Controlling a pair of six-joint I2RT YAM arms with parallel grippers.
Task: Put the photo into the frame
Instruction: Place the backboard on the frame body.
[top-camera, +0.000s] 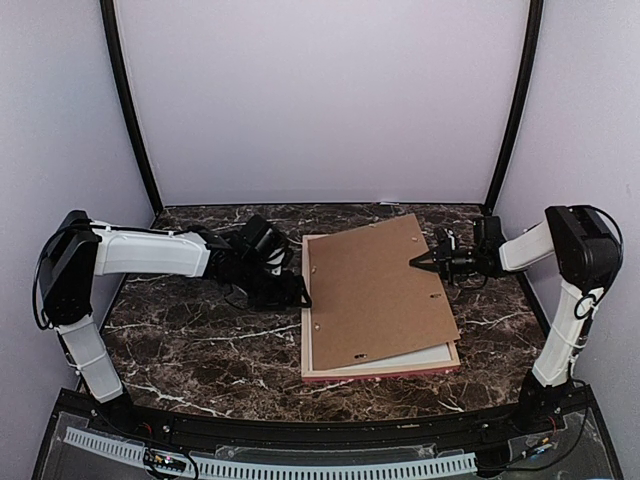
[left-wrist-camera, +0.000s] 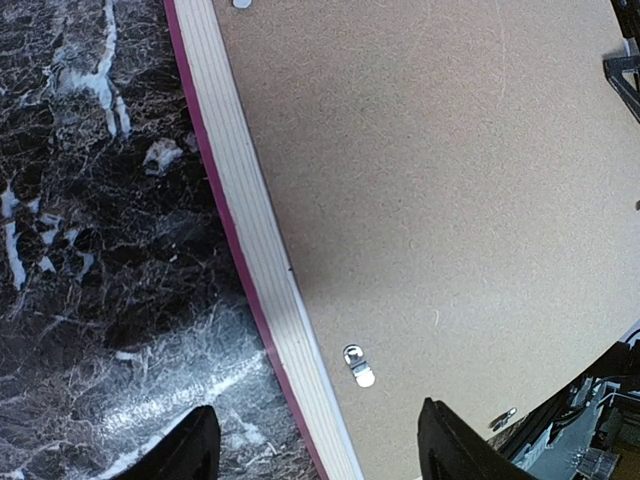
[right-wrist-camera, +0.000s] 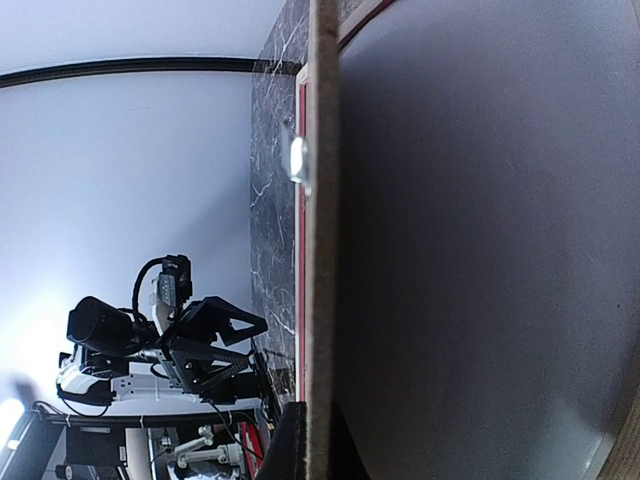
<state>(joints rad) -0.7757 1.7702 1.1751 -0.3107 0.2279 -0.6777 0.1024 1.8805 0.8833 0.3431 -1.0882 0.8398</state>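
The frame (top-camera: 380, 374) lies face down on the marble table, its pink edge showing at the front and its pale wood back (left-wrist-camera: 262, 240) along the left side. A brown backing board (top-camera: 378, 288) rests askew on top, raised at the right. My right gripper (top-camera: 421, 262) is shut on that board's right edge, and the right wrist view shows the board (right-wrist-camera: 322, 250) edge-on between the jaws of that gripper (right-wrist-camera: 320, 425). My left gripper (top-camera: 299, 297) hovers open over the frame's left rail, one finger (left-wrist-camera: 190, 450) over marble, the other over the board. The photo is hidden.
A small metal turn clip (left-wrist-camera: 357, 365) sits on the board near the left rail. A white strip (top-camera: 400, 361) shows under the board's front edge. The left arm (right-wrist-camera: 160, 340) shows across the table in the right wrist view. Purple walls enclose the dark marble table (top-camera: 200, 350).
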